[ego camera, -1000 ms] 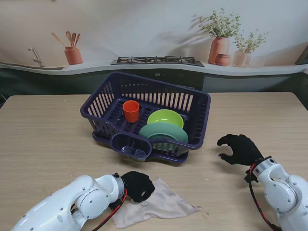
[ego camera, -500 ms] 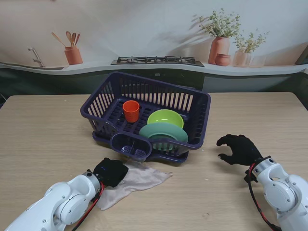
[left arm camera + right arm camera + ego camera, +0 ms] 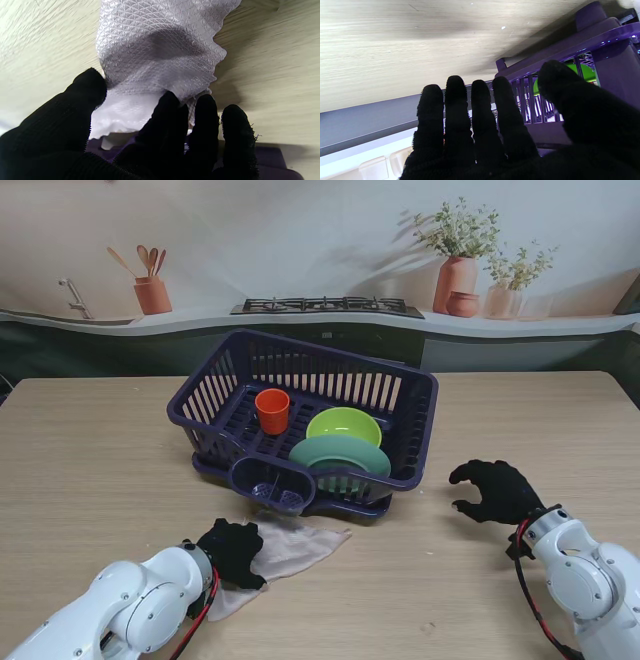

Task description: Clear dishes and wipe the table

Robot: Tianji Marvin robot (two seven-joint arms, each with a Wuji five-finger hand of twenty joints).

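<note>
My left hand [image 3: 233, 551] is open over the white cloth [image 3: 291, 545] on the counter [image 3: 90, 470], just in front of the purple dish rack [image 3: 305, 420]; it has slid slightly farther from me. Right hand [image 3: 492, 491] hovers released, open counter around it, unchanged.

Left hand [image 3: 233, 551] is pressed palm-down, fingers [image 3: 165, 117] parted over a loose cloth [image 3: 290, 548]; right hand [image 3: 493, 492] is held open, fingers [image 3: 456, 105] extended and empty
</note>
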